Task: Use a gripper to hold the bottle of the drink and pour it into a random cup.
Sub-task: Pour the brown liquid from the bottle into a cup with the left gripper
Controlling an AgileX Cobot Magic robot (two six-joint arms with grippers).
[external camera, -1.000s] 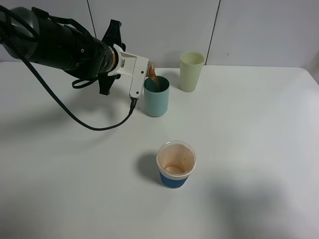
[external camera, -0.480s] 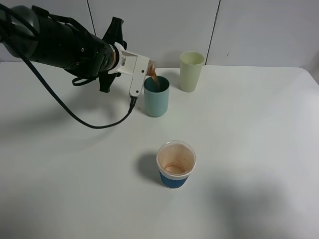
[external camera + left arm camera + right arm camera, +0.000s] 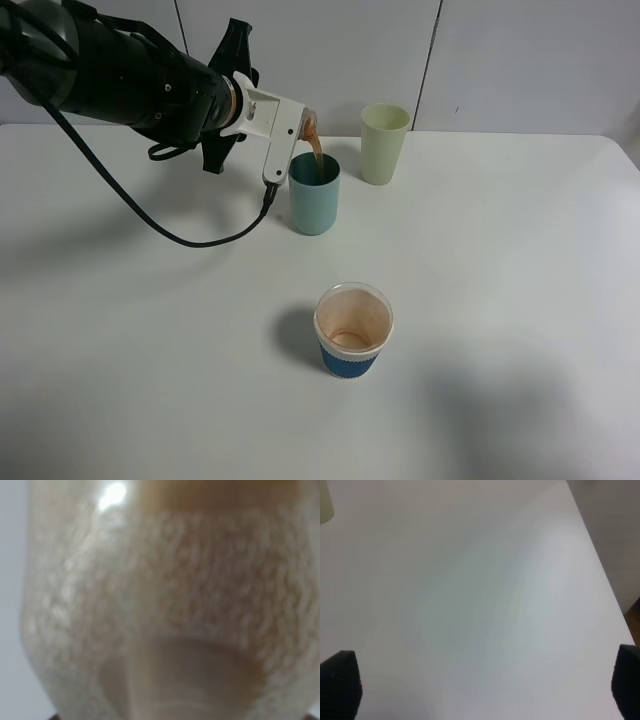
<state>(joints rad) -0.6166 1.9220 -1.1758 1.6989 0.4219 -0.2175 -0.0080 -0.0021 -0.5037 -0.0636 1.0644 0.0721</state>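
Observation:
In the exterior high view my left gripper (image 3: 296, 126), white on a thick black arm, is shut on the small clear bottle (image 3: 309, 124). The bottle is tipped neck-down above the far rim of the teal cup (image 3: 314, 205). A thin brown stream of the drink (image 3: 317, 153) runs from the neck into that cup. The left wrist view is filled by the bottle's blurred clear wall (image 3: 170, 605), with a brown band of drink (image 3: 220, 492) at one edge. My right gripper (image 3: 485, 685) is open over bare table, its black fingertips (image 3: 340, 682) far apart.
A pale yellow-green tumbler (image 3: 384, 143) stands just right of and behind the teal cup. A white paper cup with a blue sleeve (image 3: 353, 330), brown-stained inside, stands nearer the front on the white table (image 3: 500, 300). A black cable hangs from the left arm.
The left arm has lifted slightly and shifted right, bringing the bottle higher over the teal cup. The brown stream keeps running into it. Nothing else moved.

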